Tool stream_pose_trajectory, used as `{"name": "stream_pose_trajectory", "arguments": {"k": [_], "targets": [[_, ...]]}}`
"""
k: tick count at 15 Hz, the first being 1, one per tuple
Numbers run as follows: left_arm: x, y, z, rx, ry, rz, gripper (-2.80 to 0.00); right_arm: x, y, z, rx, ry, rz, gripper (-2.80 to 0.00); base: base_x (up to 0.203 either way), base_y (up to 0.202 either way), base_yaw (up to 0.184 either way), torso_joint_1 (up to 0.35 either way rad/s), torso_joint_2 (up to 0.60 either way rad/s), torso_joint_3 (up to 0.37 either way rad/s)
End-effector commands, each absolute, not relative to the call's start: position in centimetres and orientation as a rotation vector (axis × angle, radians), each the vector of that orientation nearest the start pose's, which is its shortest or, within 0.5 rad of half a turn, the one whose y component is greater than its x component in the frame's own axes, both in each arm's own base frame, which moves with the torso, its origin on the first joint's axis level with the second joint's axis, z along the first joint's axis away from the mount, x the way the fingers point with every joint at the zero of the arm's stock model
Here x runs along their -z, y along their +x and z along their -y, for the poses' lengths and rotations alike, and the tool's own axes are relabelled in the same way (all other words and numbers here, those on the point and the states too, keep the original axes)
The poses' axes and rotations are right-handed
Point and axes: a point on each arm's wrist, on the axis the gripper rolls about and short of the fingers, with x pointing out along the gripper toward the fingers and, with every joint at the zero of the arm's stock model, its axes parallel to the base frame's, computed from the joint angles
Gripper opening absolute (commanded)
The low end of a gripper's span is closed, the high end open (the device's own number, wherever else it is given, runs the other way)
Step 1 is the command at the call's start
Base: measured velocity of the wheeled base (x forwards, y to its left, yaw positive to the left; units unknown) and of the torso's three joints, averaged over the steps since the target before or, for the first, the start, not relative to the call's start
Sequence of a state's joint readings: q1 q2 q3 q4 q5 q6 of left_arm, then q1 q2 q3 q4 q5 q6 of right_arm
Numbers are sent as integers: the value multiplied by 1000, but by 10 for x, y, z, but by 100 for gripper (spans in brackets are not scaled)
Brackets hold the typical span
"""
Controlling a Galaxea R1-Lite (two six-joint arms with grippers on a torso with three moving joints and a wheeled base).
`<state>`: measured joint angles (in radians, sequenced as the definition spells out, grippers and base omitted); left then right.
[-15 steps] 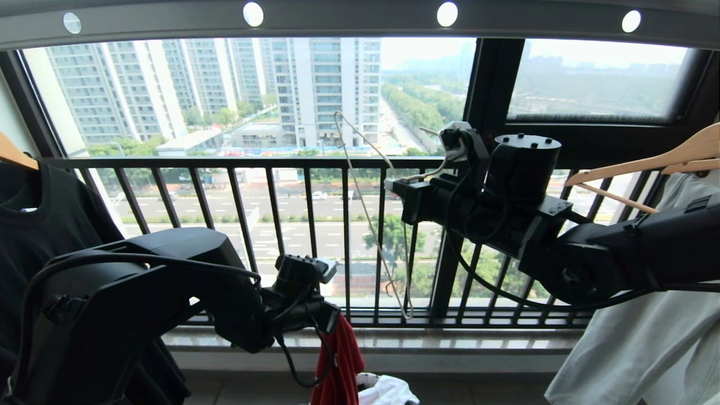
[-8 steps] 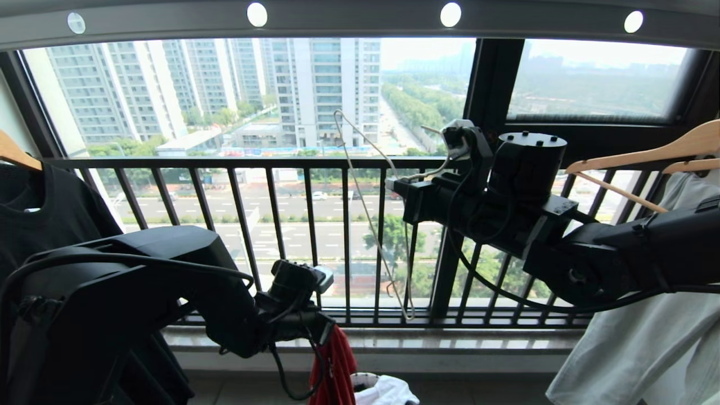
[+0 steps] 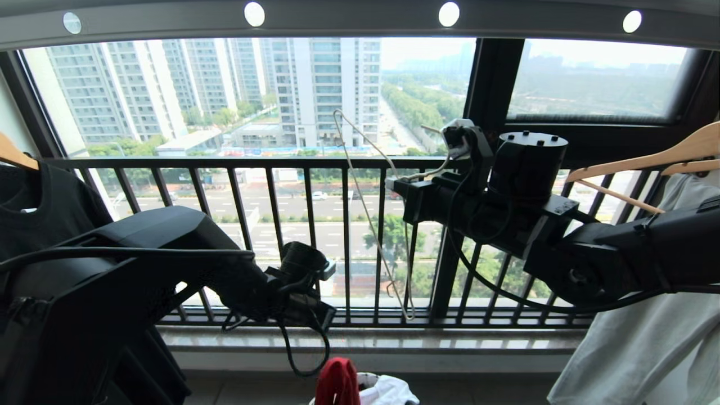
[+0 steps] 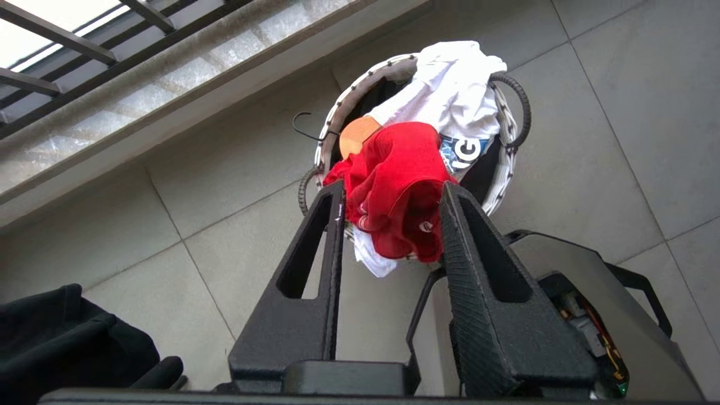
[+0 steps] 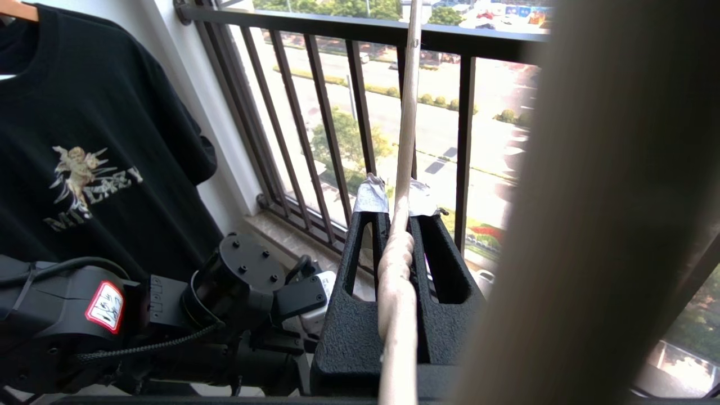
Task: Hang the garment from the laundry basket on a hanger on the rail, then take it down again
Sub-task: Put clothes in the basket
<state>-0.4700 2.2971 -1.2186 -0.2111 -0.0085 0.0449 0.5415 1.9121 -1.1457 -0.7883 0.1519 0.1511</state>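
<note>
Below the left gripper (image 4: 388, 197) the garment (image 4: 396, 188) was still falling in a red bundle above the basket (image 4: 509, 152), on the floor by the railing (image 3: 270, 185). The fingers (image 4: 484, 270) stood partly apart with nothing between them, so the shirt seemed dropped back, which fits the end of the task. At chest height the right gripper (image 5: 394, 214) had its fingers closed on the twisted neck of the hanger (image 3: 365, 214), probably to keep the bare wire steady under the rail (image 3: 349, 22), not hooked on it.
</note>
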Motion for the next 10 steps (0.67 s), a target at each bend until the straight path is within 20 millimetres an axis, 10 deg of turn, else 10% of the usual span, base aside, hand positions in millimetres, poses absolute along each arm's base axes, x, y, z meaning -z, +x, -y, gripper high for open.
{"name": "stream_pose_trajectory", "arguments": {"k": [1, 6, 7, 10], "targets": [[-28, 378, 191, 421, 257, -817, 0, -219, 325, -199, -695, 152, -26, -280, 0, 0, 0, 0, 0, 0], [-40, 359, 181, 389, 227, -840, 0, -218, 325, -199, -695, 151, -27, -280, 0, 0, 0, 0, 0, 0], [-44, 350, 177, 388, 229, -849, -280, -217, 325, -199, -692, 150, -29, -280, 0, 0, 0, 0, 0, 0], [-59, 328, 166, 377, 205, -853, -280, -209, 330, -202, -691, 145, -51, -280, 0, 0, 0, 0, 0, 0]]}}
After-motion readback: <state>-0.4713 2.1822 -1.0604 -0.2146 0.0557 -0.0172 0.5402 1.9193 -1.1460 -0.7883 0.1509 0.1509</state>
